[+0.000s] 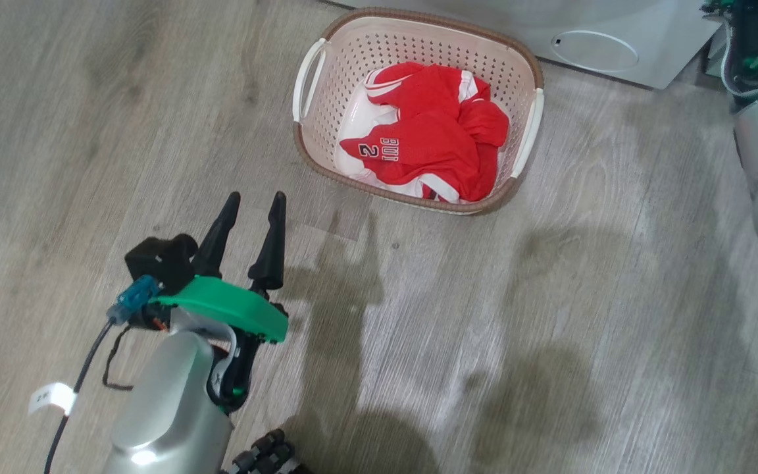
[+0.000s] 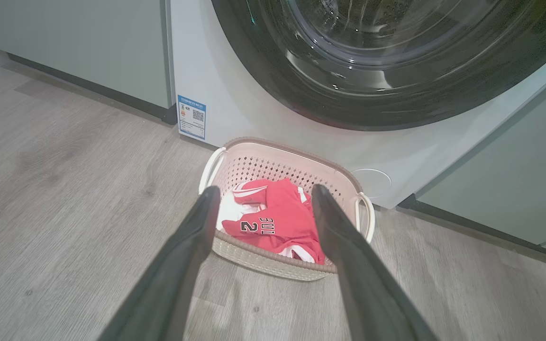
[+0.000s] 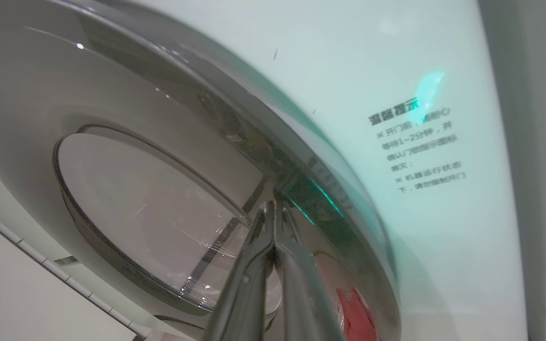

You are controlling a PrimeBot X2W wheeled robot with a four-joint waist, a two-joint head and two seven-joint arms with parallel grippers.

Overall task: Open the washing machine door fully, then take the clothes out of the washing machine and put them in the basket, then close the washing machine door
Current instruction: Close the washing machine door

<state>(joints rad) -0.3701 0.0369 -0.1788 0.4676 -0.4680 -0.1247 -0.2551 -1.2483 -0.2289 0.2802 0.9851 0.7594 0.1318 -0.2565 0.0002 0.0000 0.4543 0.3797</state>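
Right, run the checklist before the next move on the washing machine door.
1. Red jersey inside the basket: ok.
2. Left gripper open, empty, over bare floor short of the basket: ok.
3. Right gripper shut, holding nothing, tips at the washing machine door on its glossy rim: ok.
4. Door lying against the white front of the washing machine: ok in the left wrist view.
5. Door latched: cannot tell.
6. Drum empty behind the window: cannot tell, because of glare.
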